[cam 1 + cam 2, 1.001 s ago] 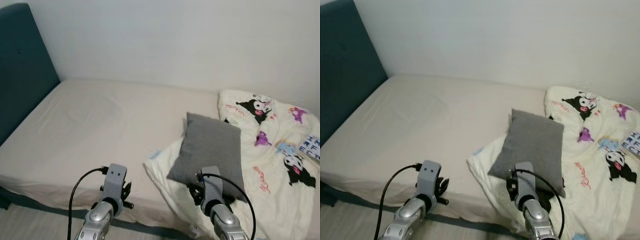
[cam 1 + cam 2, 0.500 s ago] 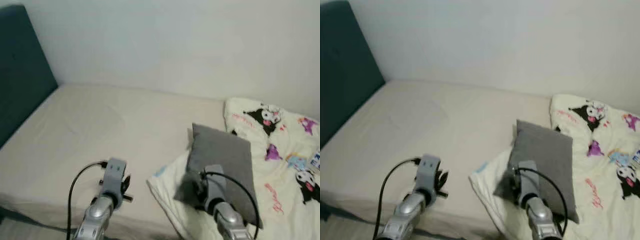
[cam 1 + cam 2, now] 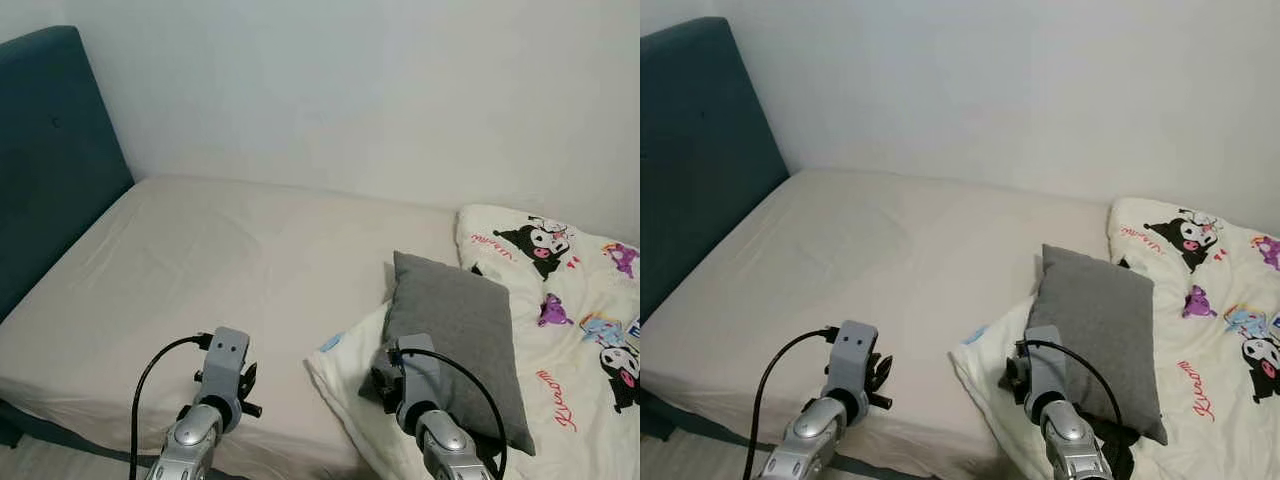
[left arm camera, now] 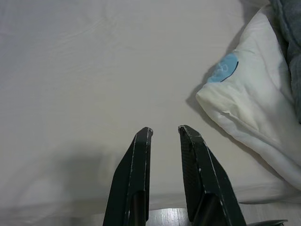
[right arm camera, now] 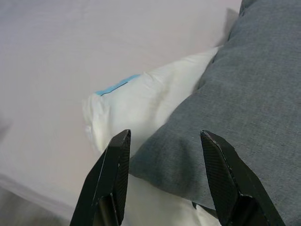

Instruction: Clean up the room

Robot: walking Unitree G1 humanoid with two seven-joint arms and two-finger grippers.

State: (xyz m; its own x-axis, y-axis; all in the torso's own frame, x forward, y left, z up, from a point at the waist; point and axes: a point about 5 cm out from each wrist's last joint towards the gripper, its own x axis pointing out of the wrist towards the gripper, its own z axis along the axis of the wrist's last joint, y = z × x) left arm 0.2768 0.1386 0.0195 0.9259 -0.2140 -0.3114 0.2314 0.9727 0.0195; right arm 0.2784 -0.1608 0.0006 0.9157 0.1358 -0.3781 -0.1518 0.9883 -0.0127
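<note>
**Two grippers poised at the bed, tidying barely begun**

Two things still lie out of place on the bed (image 3: 200, 260): a grey pillow (image 3: 455, 335) and a cartoon-print blanket (image 3: 560, 330), both bunched on the right half of the mattress. The pillow lies on top of the blanket's white edge, tilted, well apart from the teal headboard (image 3: 50, 150) at the far left. As far as these views show, nothing has been straightened yet, so nearly all the work looks to remain.

The right gripper (image 5: 164, 141) hovers at the near corner of the pillow, its fingers (image 5: 113, 162) spread wide and straddling that corner without closing on it. My guess is that a grab of the pillow is the step in hand. The left gripper (image 4: 164, 132) hangs over bare sheet near the front edge of the mattress, fingers only slightly apart and holding nothing; the blanket's folded corner with its blue tag (image 4: 225, 68) lies near it, to its right.

Room to move is generous on the left, where the whole sheet lies bare up to the headboard and the white wall (image 3: 350, 90). The near mattress edge runs just under both wrists, so a low pull toward the robot could drag bedding off onto the floor.
</note>
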